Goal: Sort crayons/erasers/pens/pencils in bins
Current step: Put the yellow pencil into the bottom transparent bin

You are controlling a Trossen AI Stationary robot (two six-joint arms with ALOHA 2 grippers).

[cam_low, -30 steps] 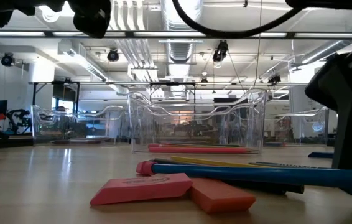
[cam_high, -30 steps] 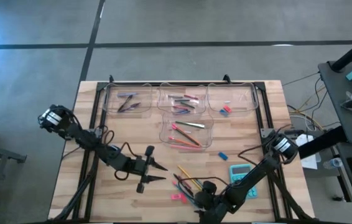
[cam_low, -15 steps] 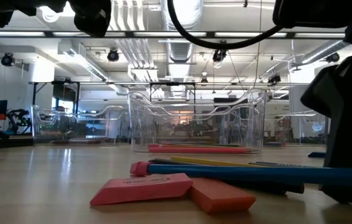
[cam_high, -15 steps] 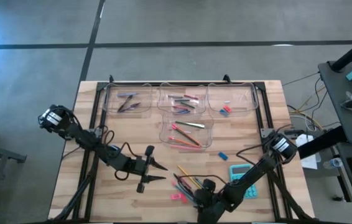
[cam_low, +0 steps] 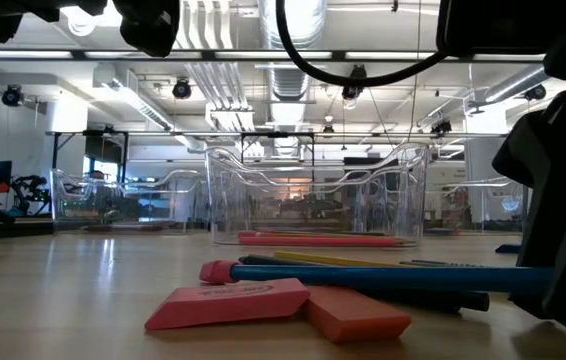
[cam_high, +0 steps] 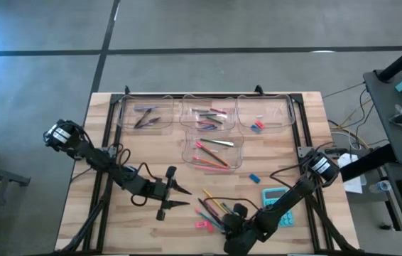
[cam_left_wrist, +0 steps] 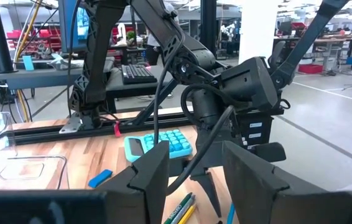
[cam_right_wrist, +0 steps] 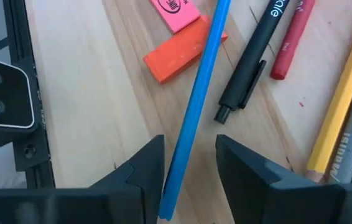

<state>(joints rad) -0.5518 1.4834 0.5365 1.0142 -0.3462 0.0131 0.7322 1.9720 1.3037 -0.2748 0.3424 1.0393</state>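
My right gripper (cam_high: 225, 219) is open and low over a loose pile near the table's front edge. Its fingers stand on either side of the end of a long blue pencil (cam_right_wrist: 198, 106). The pile also holds a pink eraser (cam_right_wrist: 175, 11), an orange eraser (cam_right_wrist: 182, 56), a black pen (cam_right_wrist: 257, 59), a red crayon (cam_right_wrist: 291, 40) and a yellow pencil (cam_right_wrist: 338, 99), all flat on the wood. In the low view the blue pencil (cam_low: 363, 277) lies just behind the erasers. My left gripper (cam_high: 188, 197) is open and empty, left of the pile. My right gripper has the blue pencil's near end (cam_right_wrist: 175, 186) between its open fingers, which point along the pencil. The pencil lies close against the inner side of one finger (cam_right_wrist: 148, 174). The other finger does not touch it. Its far part rests on the pile.
Three clear bins (cam_high: 144, 114) (cam_high: 208, 117) (cam_high: 263, 114) stand in a row at the far edge and a fourth bin (cam_high: 214, 151) in front of them, each holding a few items. A teal calculator (cam_high: 275, 203) and a small blue eraser (cam_high: 254, 178) lie right of the pile.
My right gripper has come down lower at the blue pencil's end. The pencil has slid a little toward the table's left, its pink eraser tip moving out past the flat pink eraser. The left arm has kept still.
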